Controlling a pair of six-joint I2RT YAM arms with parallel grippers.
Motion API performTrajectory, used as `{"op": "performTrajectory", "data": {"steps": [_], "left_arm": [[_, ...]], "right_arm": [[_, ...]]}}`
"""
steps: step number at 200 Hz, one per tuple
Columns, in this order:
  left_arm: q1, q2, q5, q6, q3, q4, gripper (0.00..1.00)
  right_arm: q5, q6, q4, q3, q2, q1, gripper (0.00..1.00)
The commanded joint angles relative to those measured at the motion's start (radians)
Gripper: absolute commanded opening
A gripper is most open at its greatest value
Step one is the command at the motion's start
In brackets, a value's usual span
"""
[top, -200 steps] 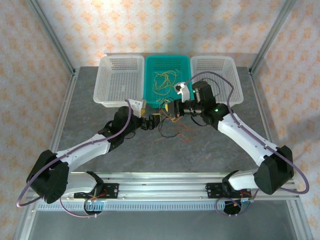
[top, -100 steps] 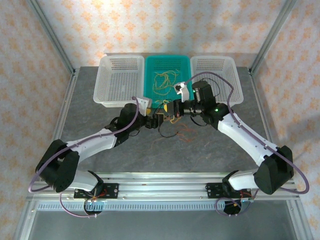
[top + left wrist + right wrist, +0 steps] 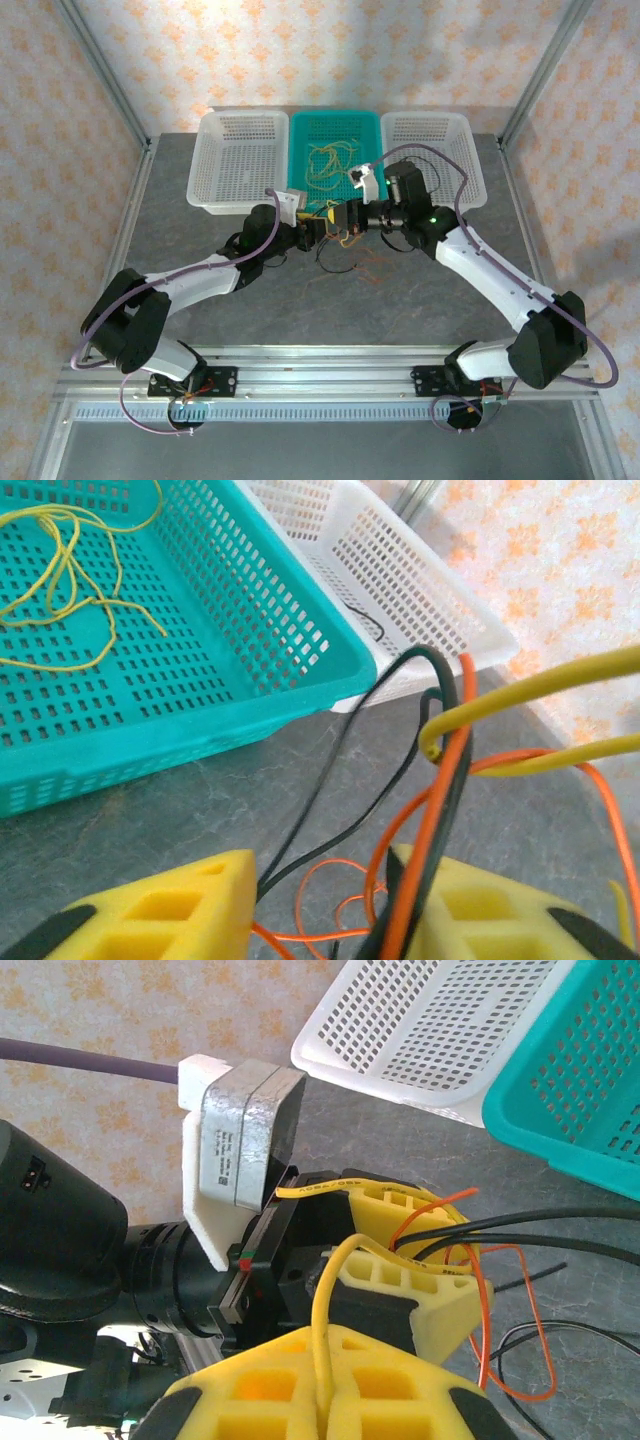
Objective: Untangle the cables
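Near edge of the action: orange and black loops (image 3: 362,266) are lying loose on the grey worktop (image 3: 420,310), just this side of the two grippers.
Left gripper (image 3: 320,905): its jaws are standing part-way apart, with a clear gap between the yellow pads. An orange cable (image 3: 440,810) and a black cable (image 3: 330,770) are running through that gap, hugging one pad. As far as I can judge, they're not pinched.
Right gripper (image 3: 322,1365): its jaws are pressing tight on a yellow cable (image 3: 322,1290), which is arching up and over towards the left gripper.
The relation that matters: the tangle (image 3: 333,222) is hanging between the grippers, which are facing each other almost tip to tip. Its orange and black strands are running out ahead of the left jaws, roughly along the fingers, so the left arm is the one placed to take them.
Next move, my read: closing on orange and black, then pulling sideways away from the yellow.
Teal basket (image 3: 180,735): sitting just beyond the grippers, holding more yellow cables (image 3: 325,160).
Far row: a left white basket (image 3: 240,114) and a right white basket (image 3: 430,114) are flanking the teal one.
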Motion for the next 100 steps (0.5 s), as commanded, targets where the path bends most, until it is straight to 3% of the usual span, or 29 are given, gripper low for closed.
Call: {"op": "performTrajectory", "data": {"steps": [1,34,61,100], "left_arm": [[0.004,0.008,0.025,-0.026,-0.005,0.089,0.32],[0.004,0.005,0.034,-0.032,-0.003,0.078,0.14],[0.004,-0.027,-0.008,-0.02,-0.003,0.037,0.0],[0.011,-0.054,-0.053,-0.029,0.0,0.015,0.0]], "right_arm": [[0.022,0.003,0.014,0.014,-0.02,-0.006,0.0],[0.062,-0.01,-0.02,0.01,-0.019,-0.006,0.0],[0.171,-0.005,-0.049,-0.01,-0.019,-0.006,0.0],[0.237,0.004,-0.078,-0.042,0.005,-0.006,0.0]]}}
